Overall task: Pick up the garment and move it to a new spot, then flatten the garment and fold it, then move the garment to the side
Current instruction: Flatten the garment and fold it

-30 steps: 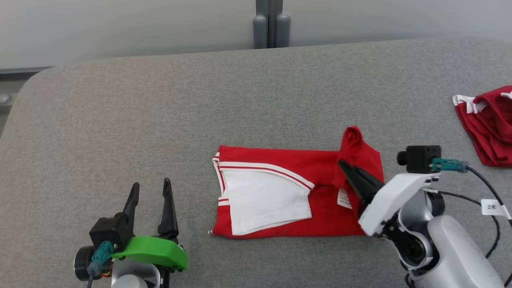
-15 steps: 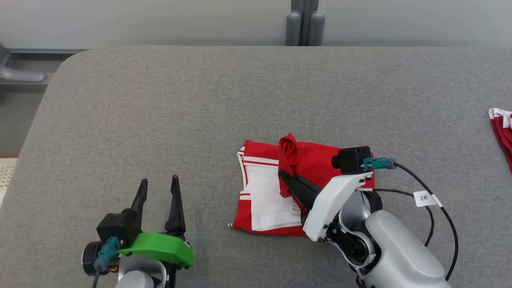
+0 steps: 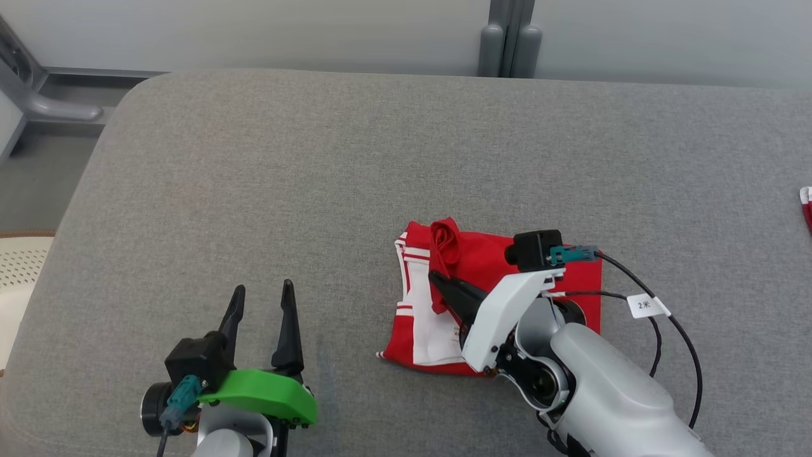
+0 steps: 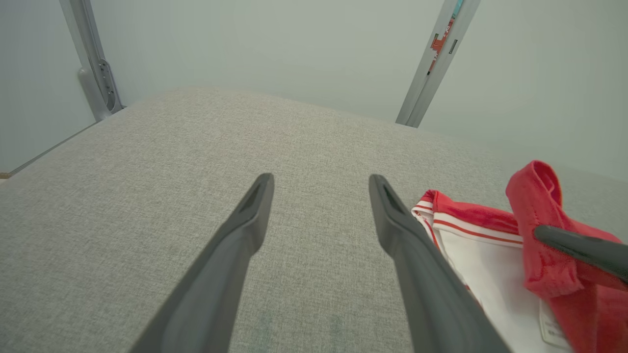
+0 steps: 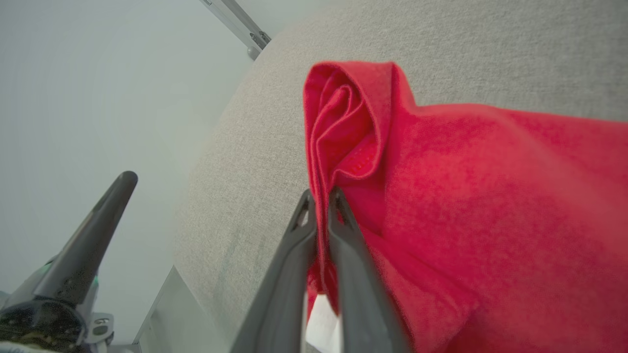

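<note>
The red garment (image 3: 488,260) with white panels and stripes lies partly folded on the grey table (image 3: 317,178), right of centre. My right gripper (image 3: 436,279) is shut on a bunched red edge of it (image 5: 353,122), lifted above the lower layer and carried over the white panel (image 3: 419,304). In the left wrist view the garment (image 4: 471,230) shows at the right with that raised fold (image 4: 539,206). My left gripper (image 3: 263,298) stands open at the lower left, apart from the cloth, its fingers (image 4: 250,215) spread over bare table.
A second red and white cloth (image 3: 807,206) peeks in at the table's right edge. A grey post (image 3: 510,38) stands behind the table's far edge. A metal frame leg (image 3: 38,95) sits at the far left, beyond the rounded table corner.
My right gripper has carried the garment's right edge leftward over the white panel, making the visible garment narrower. The head camera has also turned, shifting the whole scene. The left gripper stays open.
</note>
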### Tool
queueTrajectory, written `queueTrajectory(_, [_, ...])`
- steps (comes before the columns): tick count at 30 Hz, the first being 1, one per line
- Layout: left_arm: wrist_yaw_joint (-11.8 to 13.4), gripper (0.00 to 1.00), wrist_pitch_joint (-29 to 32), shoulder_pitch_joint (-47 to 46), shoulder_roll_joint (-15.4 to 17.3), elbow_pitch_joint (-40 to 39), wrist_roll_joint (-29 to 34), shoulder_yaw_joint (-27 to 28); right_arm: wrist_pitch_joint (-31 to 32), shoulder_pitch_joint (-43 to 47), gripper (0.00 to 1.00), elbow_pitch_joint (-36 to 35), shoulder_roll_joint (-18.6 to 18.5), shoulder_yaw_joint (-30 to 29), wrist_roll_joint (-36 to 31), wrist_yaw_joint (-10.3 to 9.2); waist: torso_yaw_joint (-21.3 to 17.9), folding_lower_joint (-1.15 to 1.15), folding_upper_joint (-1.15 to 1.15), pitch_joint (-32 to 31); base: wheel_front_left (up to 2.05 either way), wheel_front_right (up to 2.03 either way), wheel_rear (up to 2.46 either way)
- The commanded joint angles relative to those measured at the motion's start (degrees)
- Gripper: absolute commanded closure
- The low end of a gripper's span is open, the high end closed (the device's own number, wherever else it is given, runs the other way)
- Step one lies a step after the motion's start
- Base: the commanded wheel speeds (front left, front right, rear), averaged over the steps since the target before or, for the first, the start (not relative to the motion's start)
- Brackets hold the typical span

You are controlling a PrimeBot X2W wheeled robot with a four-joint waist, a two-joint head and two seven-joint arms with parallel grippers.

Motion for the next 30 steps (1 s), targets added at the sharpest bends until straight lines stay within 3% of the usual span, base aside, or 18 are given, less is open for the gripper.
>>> queueTrajectory(1, [-0.40, 0.00, -0.15, -0.80, -0.22, 0.16, 0.43, -0.10, -1.15, -0.89, 0.00, 0.58, 0.00, 0.61, 1.22, 0.01, 0.08, 0.00, 0.00, -0.09, 0.00, 0.00, 0.00])
queueTrajectory(6, [-0.53, 0.00, -0.15, -0.30, -0.31, 0.54, 0.76, -0.21, -4.65, -2.21, 0.00, 1.11, -0.05, 3.63, 5.45, 0.00, -0.07, 0.00, 0.00, -0.48, 0.00, 0.00, 0.00])
queueTrajectory(12, [-1.01, 0.00, -0.15, -0.01, -0.58, 0.87, 1.05, -0.75, -10.41, -3.89, 0.00, 2.36, -0.14, 3.59, 5.51, 0.00, -1.13, 0.00, 0.00, -0.78, 0.00, 0.00, 0.00])
queueTrajectory(23, [-1.51, 0.00, -0.16, -1.15, -0.99, 1.07, 2.04, -1.80, -20.77, -5.45, 0.00, 7.02, -5.08, -1.24, -7.39, 0.00, -3.35, 0.00, 0.00, -1.28, 0.00, 0.00, 0.00])
queueTrajectory(30, [-2.28, 0.00, -0.15, -2.65, -1.38, 2.09, 2.87, -2.51, -22.54, 0.26, 0.00, 3.95, -6.76, -11.83, -18.87, 0.00, -5.50, 0.00, 0.00, -2.77, 0.00, 0.00, 0.00])
